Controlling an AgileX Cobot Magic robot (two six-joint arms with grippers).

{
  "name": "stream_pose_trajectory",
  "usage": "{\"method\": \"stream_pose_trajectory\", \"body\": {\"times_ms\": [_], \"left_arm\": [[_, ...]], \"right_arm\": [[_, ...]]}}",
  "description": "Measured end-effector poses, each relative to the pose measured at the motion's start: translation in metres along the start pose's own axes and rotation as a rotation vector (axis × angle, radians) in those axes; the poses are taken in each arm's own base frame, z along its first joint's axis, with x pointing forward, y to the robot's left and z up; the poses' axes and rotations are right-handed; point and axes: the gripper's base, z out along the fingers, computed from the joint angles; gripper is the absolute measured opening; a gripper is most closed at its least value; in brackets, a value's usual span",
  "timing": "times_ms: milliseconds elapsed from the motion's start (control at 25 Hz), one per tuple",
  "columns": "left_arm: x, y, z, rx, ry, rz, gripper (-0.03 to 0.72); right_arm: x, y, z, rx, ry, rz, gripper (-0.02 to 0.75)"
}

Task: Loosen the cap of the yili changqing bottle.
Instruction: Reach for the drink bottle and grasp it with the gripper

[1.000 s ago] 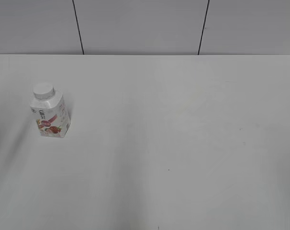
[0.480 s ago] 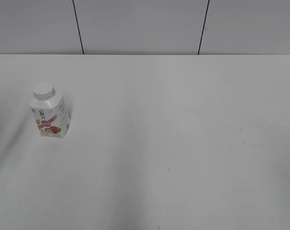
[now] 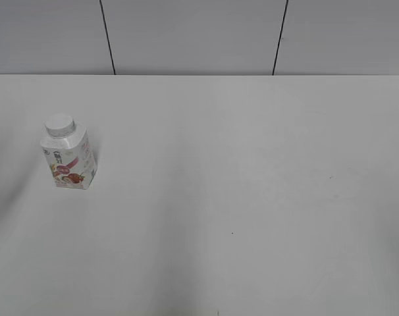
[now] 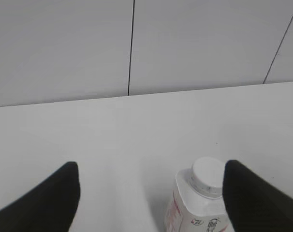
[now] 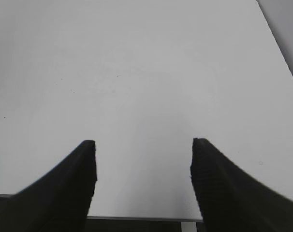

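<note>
White table (image 3: 252, 197) carries our capped (image 3: 59, 124) bottle (image 3: 70, 161); our left gripper (image 4: 151, 186) and right gripper (image 5: 142, 159) gape, empty.

Neither arm shows in the exterior view. In the left wrist view, the left gripper (image 4: 151, 166) has its two dark fingers spread wide apart, one at the lower left of the view and one at the lower right, and nothing is clamped between them. In the right wrist view, the right gripper (image 5: 142, 143) likewise stands with its dark ribbed fingers (image 5: 79, 179) parted and nothing between them.
</note>
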Motion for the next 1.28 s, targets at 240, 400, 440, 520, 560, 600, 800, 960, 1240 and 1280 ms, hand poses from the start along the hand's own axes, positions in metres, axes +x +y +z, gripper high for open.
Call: {"method": "stream_pose_trajectory", "body": {"times_ms": [240, 400, 440, 520, 560, 600, 800, 960, 1240, 1280], "left_arm": [[-0.003, 0.013, 0.004, 0.204, 0.09, 0.05, 0.554], [-0.004, 0.019, 0.01, 0.288, 0.161, 0.113, 0.554], [-0.005, 0.021, 0.011, 0.298, 0.174, 0.133, 0.554], [-0.008, 0.026, 0.013, 0.32, 0.203, 0.176, 0.554], [-0.007, 0.028, 0.014, 0.335, 0.218, 0.191, 0.554], [-0.007, 0.03, 0.016, 0.349, 0.225, 0.192, 0.554], [0.007, 0.039, 0.028, 0.388, 0.23, 0.204, 0.554], [0.013, 0.042, 0.033, 0.415, 0.191, 0.208, 0.554], [0.022, 0.054, 0.047, 0.492, 0.158, 0.173, 0.554], [0.024, 0.056, 0.049, 0.497, 0.164, 0.167, 0.554]], "right_arm": [[0.0, 0.0, 0.0, 0.0, 0.0, 0.0, 0.491], [0.0, 0.0, 0.0, 0.0, 0.0, 0.0, 0.491], [0.0, 0.0, 0.0, 0.0, 0.0, 0.0, 0.491], [0.0, 0.0, 0.0, 0.0, 0.0, 0.0, 0.491], [0.0, 0.0, 0.0, 0.0, 0.0, 0.0, 0.491], [0.0, 0.0, 0.0, 0.0, 0.0, 0.0, 0.491], [0.0, 0.0, 0.0, 0.0, 0.0, 0.0, 0.491], [0.0, 0.0, 0.0, 0.0, 0.0, 0.0, 0.491], [0.0, 0.0, 0.0, 0.0, 0.0, 0.0, 0.491], [0.0, 0.0, 0.0, 0.0, 0.0, 0.0, 0.491]]}}
